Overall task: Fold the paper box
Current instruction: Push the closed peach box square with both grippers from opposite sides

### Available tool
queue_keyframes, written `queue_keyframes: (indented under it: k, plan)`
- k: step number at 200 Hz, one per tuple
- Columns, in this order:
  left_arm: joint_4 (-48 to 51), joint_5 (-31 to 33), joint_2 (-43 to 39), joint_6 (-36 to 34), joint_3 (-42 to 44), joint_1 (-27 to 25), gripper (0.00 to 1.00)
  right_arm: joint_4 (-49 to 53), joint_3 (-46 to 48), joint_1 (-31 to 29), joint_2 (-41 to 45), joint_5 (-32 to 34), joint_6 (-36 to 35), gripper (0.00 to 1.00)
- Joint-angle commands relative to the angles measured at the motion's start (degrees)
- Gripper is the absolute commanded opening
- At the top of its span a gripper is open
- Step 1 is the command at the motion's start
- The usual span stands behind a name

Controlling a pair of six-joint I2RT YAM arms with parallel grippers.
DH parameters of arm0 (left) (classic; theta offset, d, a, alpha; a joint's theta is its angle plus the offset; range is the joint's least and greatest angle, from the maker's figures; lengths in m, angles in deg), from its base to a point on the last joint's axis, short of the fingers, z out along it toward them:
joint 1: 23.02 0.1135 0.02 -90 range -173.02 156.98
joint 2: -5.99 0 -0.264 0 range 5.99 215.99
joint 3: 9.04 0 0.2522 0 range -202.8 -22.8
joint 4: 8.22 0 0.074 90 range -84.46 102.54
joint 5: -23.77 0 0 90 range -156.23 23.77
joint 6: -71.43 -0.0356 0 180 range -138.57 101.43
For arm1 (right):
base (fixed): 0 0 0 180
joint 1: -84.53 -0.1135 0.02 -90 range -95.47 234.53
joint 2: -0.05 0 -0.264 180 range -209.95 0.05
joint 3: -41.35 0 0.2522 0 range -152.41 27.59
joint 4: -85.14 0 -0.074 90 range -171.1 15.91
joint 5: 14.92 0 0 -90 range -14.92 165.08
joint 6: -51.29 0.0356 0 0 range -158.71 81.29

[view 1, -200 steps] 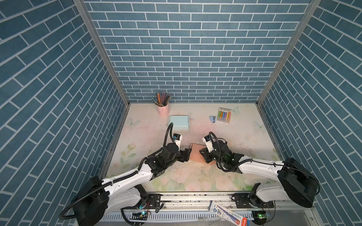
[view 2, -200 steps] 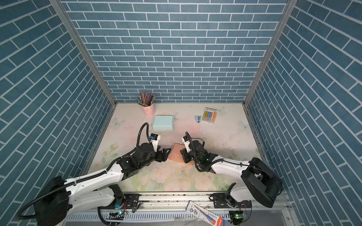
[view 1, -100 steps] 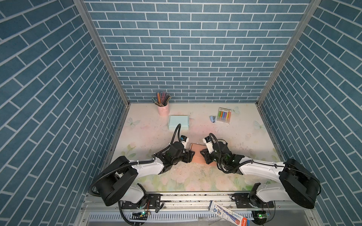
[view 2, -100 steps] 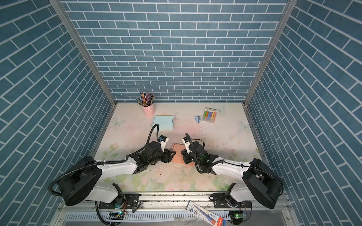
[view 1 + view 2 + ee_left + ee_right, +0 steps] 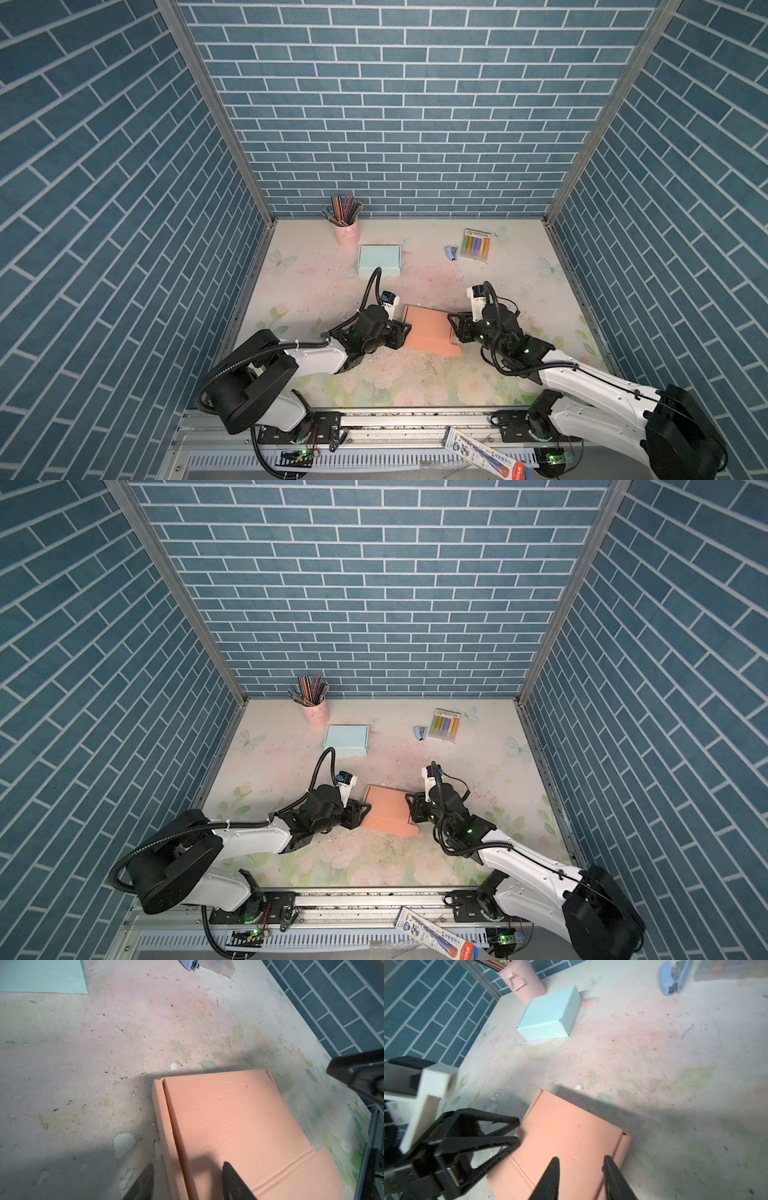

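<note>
Left end effector (image 5: 188, 1167) straddling paper box (image 5: 228, 1122) edge, right end effector (image 5: 581, 1162) above

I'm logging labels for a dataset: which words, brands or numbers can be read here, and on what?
No text is legible.
Print and round blue logo on the carton at the front rail: too small to read.
Header of the marker pack: too small to read.
The peach paper box and light blue box: no print visible.
</note>
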Motion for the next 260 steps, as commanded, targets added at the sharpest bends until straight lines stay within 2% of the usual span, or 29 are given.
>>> queue_keyframes:
  k: [1, 38, 82, 195, 260]
  plan:
    - [-0.7, 0.39, 0.03, 0.53, 0.88, -0.16, 0.51, 1.33, 1.89, 0.88, 0.03, -4.76, 4.47, 0.37]
    - [-0.23, 1.01, -0.49, 0.23, 0.66, -0.87, 0.5, -5.97, 3.47, 2.38, -3.41, -13.74, 6.22, 0.36]
    - [-0.35, 1.01, 0.2, 0.41, 0.9, -1.01, 0.47, -6.72, 2.5, 2.39, -7.36, -15.56, 4.96, 0.35]
    - [0.6, 2.25, -2.47, 1.94, 2.8, -2.27, 0.37, -6.51, -0.86, 2.47, -15.74, -13.11, -0.32, 0.29]
    - [2.51, 3.59, -4.98, 2.16, 3.94, -2.38, 0.35, -5.64, -4.97, 2.5, -19.48, -11.96, -3.4, 0.28]
